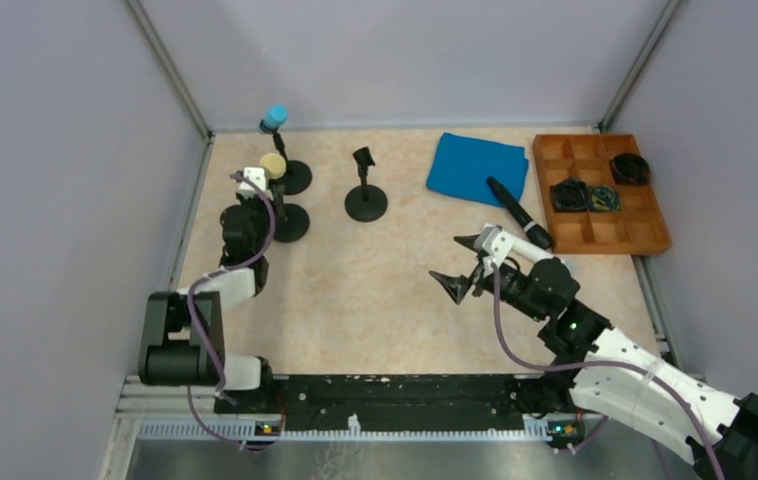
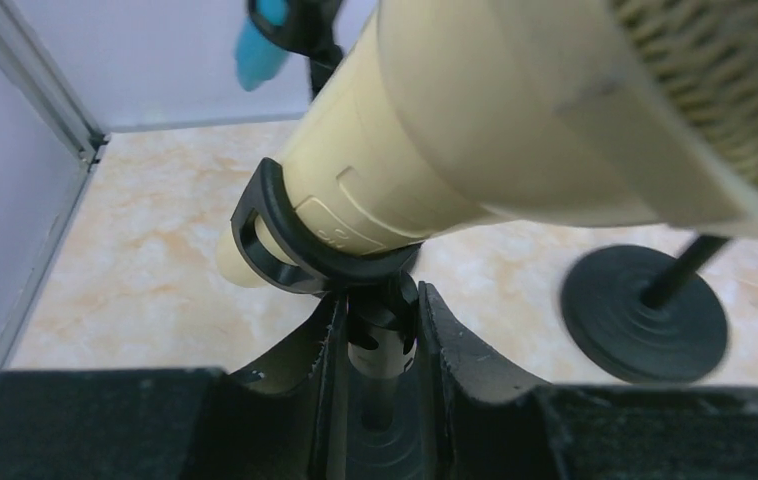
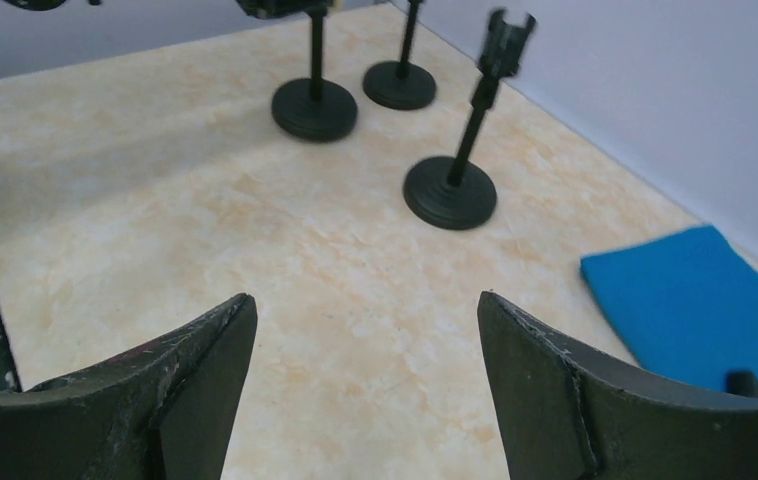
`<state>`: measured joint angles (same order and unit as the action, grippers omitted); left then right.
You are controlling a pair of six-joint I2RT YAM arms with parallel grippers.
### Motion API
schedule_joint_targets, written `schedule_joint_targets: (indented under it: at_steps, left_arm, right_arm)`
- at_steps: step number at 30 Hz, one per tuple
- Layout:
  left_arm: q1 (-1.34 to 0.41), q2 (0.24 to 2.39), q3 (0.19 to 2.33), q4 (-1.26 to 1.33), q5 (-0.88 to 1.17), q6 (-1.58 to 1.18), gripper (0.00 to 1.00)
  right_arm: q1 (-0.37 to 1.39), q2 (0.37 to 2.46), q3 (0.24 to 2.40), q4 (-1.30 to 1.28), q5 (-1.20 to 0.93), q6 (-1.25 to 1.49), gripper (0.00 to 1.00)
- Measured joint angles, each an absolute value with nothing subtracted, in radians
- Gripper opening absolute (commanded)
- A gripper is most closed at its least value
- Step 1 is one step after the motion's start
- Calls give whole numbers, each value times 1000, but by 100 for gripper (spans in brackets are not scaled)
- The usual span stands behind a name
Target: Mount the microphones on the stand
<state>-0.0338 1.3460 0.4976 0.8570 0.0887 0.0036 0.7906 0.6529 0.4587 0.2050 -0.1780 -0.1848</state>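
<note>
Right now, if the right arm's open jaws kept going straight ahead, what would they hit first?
Probably not the bare tabletop, since the right gripper points nearly level. The nearest object ahead is the empty stand, slightly right of its line; depth is unclear.

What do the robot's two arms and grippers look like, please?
The left arm and right arm both mix white and black segments, each with a purple cable running along it. The left gripper and right gripper have black, wedge-shaped fingers with scuffed, pale-flecked edges. A small green light glows on the right arm.
</note>
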Motion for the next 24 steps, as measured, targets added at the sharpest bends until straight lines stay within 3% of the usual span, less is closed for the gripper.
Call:
schedule_joint_targets:
  at_steps: [5, 8, 11, 13, 17, 18, 24]
  left_arm:
    - [83, 1517, 583, 943, 155, -27, 1]
    - [125, 1587, 617, 1001, 186, -49, 35]
    - [143, 1636, 641, 1046, 194, -59, 61]
    - [144, 1645, 645, 1060, 194, -65, 74]
    - [143, 1645, 645, 1080, 192, -84, 84]
    - [143, 1645, 645, 1082, 190, -89, 95]
    - [140, 1577, 598, 1073, 185, -155, 99]
  right_arm:
    - [791, 687, 455, 191, 30, -25, 79]
    - [791, 746, 494, 133, 125, 48, 77]
    - [791, 801, 540, 74, 207, 109, 75]
    - [790, 828, 566, 35, 255, 145, 77]
    - [785, 912, 640, -68, 339, 205, 82]
    - [781, 935, 659, -89, 349, 212, 82]
    - [749, 1008, 698, -157, 371, 231, 82]
